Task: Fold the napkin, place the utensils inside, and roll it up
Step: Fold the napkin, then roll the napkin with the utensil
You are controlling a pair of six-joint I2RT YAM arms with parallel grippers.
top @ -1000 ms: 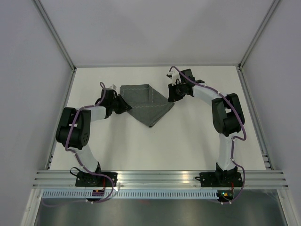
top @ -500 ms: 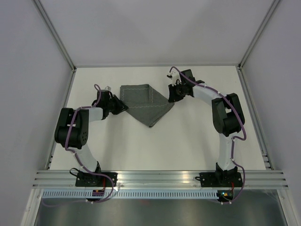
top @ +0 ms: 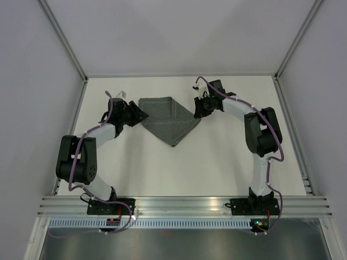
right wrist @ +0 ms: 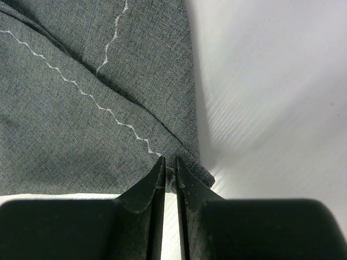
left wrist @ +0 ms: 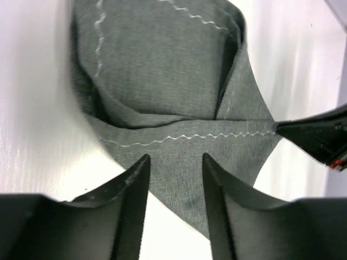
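The dark grey napkin (top: 171,120) lies partly folded at the far middle of the table, with a folded flap on top and a point toward the near side. My left gripper (top: 142,115) is open at its left corner. In the left wrist view the napkin (left wrist: 162,81) lies ahead of and under the spread fingers of the left gripper (left wrist: 174,160), which hold nothing. My right gripper (top: 198,112) is shut on the napkin's right corner; the right wrist view shows the cloth (right wrist: 81,108) pinched between the right gripper's fingertips (right wrist: 169,162). No utensils are in view.
The white table (top: 217,162) is bounded by a metal frame and grey walls. An aluminium rail (top: 184,206) runs along the near edge by the arm bases. The right gripper's tip shows in the left wrist view (left wrist: 320,138).
The left arm has swung its elbow out to the left and its gripper has shifted slightly toward the far side at the napkin's left corner. The right arm and napkin have not moved.
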